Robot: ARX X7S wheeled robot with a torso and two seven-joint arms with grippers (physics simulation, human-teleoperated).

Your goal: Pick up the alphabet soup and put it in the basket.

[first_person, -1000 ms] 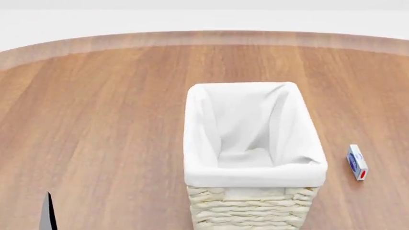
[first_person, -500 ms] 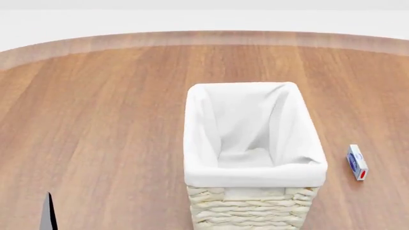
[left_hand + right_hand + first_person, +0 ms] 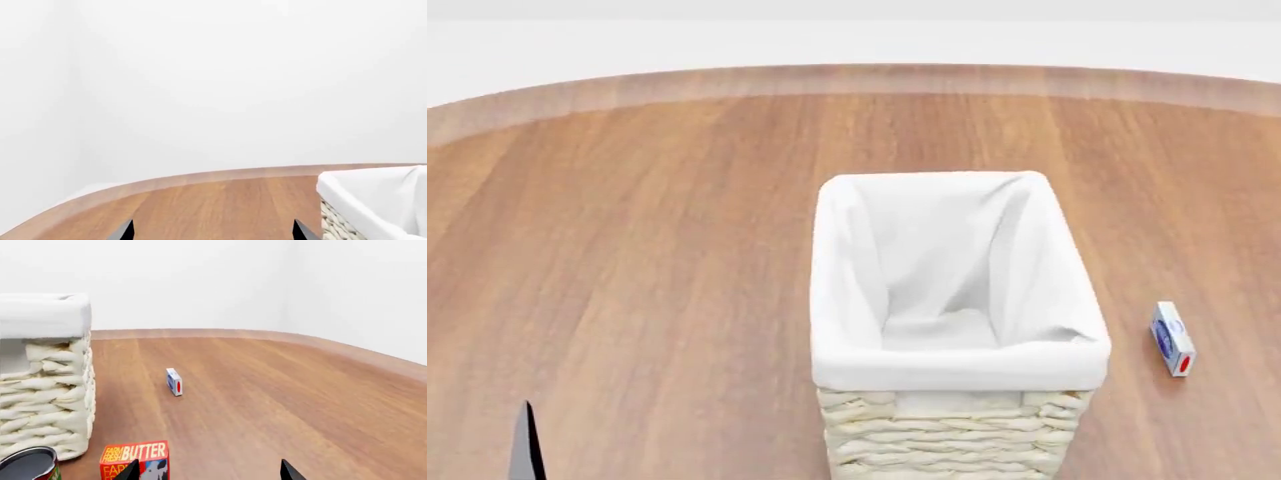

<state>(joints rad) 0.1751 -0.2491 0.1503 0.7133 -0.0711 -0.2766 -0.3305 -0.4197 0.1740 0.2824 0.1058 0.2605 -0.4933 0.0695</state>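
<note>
Nothing of the job looks done from where I sit: the basket [image 3: 954, 300] stands in the middle of the desk [image 3: 667, 230] with only its white liner showing inside, and I cannot find the alphabet soup in any view. My right wrist camera shows a can with a dark grey top [image 3: 27, 465] at the foot of the basket, which is not the one I want, a butter box [image 3: 135, 459] just beside it, and a small blue-and-white box [image 3: 174, 382] lying further out on the wood. The right tool [image 3: 207, 471] has its two tips spread wide with nothing between them; the left tool [image 3: 212, 231] is likewise spread and empty, off to the basket's side. I judge everything remains: find the soup, grasp it, lift it, drop it in the basket.
</note>
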